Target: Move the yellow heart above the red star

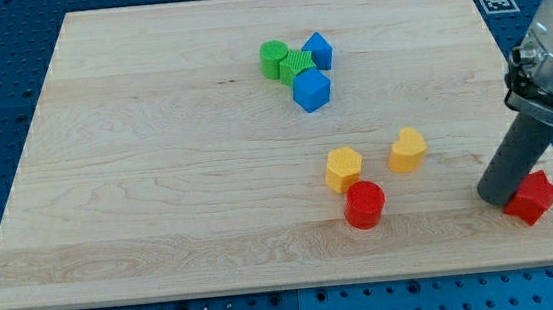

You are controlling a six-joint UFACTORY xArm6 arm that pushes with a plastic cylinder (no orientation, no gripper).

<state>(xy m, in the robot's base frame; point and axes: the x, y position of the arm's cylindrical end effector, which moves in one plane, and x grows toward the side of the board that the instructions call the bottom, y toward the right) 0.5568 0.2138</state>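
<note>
My tip (pixel 502 198) holds nothing, touching the red star (pixel 532 197) at lower right; the yellow heart (pixel 408 150) lies left, slightly higher.

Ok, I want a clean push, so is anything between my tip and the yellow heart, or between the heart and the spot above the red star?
No block lies between my tip and the yellow heart. Toward the view's top of the red star, only my own rod stands.
</note>
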